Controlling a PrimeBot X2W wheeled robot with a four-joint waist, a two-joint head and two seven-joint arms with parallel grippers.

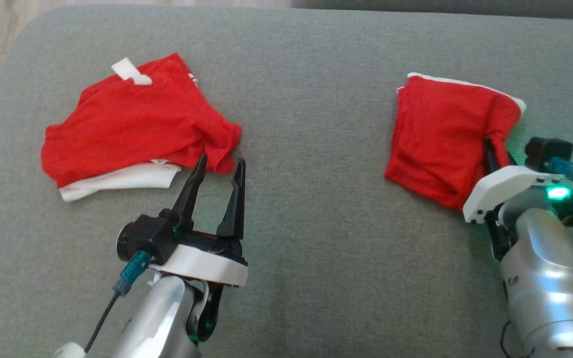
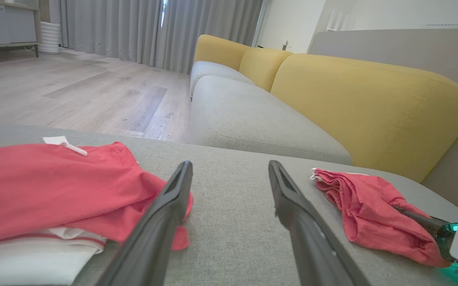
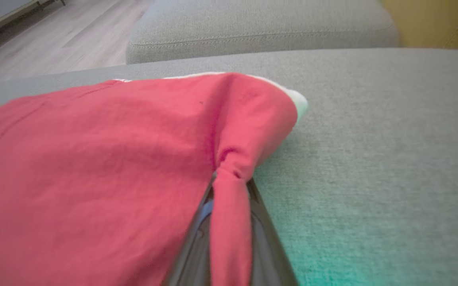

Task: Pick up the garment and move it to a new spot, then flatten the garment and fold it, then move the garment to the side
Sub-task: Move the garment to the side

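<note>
Currently gripped garment: a red folded garment [image 1: 435,134] [image 2: 372,214] [image 3: 94,159] of soft knit cloth, roughly a rectangle, with loose creases running along it.
Its trim: a narrow white trim [image 1: 465,82] shows along the far side and wraps the far right corner.
Its place: on the right half of the grey fabric surface [image 1: 316,99] [image 2: 233,222] [image 3: 372,139], well apart from the other cloth and closer to the far edge than to the near edge.
Its gathered point: the cloth is drawn into a tight bunch on the side nearest the right edge, and folds fan out from it.
Right gripper [image 1: 493,149] [image 3: 231,178]: the two dark fingers are closed to a narrow slit with a strip of red cloth pinched between them; the rest of the garment lies on the surface.
Second garment: a red mesh garment [image 1: 132,124] [image 2: 54,190], rumpled and spread wider, toward the rounded far left corner of the surface.
Its details: a white layer [image 1: 117,179] sticks out beneath its near side, and a white tag [image 1: 130,71] [image 2: 60,141] lies on its far side.
Left gripper [image 1: 221,161] [image 2: 229,165]: fingers spread wide with nothing between them, tips just beside the second garment's near right corner; whether one finger touches the hem cannot be told.
Beyond the far edge: a yellow sofa [image 2: 352,99] with grey seat cushions.
</note>
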